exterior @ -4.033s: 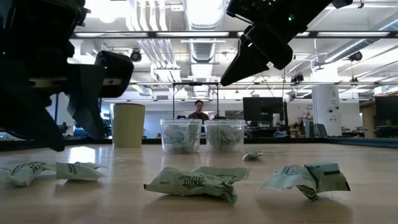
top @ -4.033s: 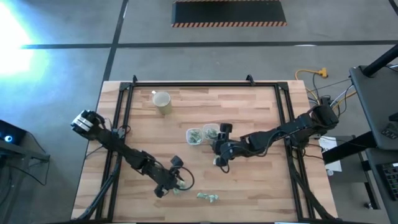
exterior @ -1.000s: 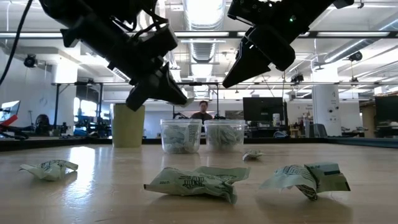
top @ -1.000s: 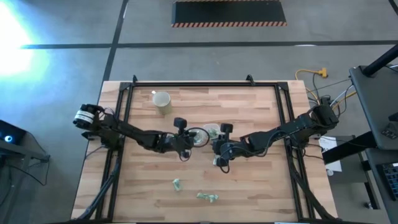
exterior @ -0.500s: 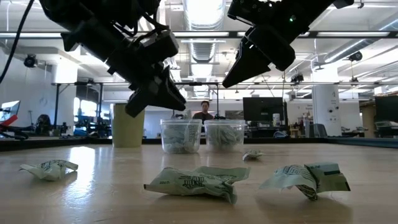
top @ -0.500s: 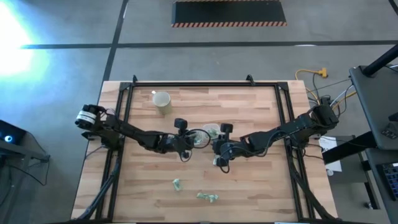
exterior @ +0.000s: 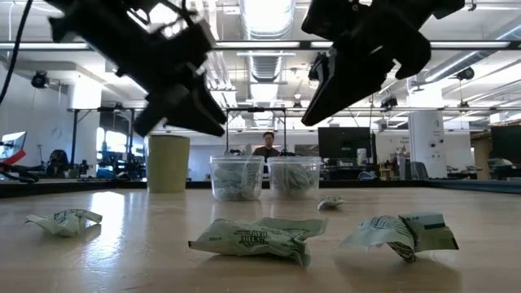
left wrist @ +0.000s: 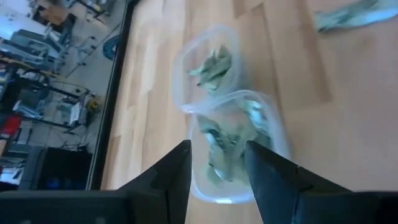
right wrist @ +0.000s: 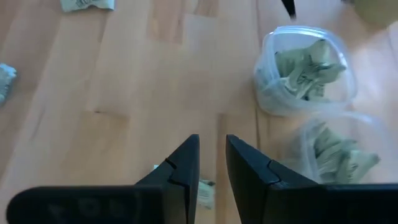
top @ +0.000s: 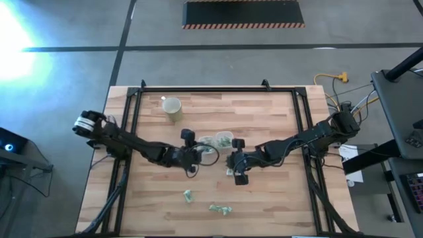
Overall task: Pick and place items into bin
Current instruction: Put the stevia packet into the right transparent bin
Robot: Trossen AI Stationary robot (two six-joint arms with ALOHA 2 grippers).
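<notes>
On the wood table [top: 264, 198] stand two clear bins [top: 206, 141] with green packets inside. More packets [top: 221, 209] lie near the front edge. My left gripper [left wrist: 217, 171] hangs open and empty by the bins. My right gripper [right wrist: 211, 163] is nearly closed over one packet [right wrist: 202, 191].

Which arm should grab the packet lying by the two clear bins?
Right. Its nearly closed pincer hangs directly over that packet, while the left pincer, open and empty, points at the nearer bin.

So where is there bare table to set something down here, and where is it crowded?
Free: the table's far right corner, beyond the right gripper, and the near left corner. Crowded: the middle, where two clear bins sit side by side with the left gripper next to them. Loose wrapped pieces dot the near edge.
</notes>
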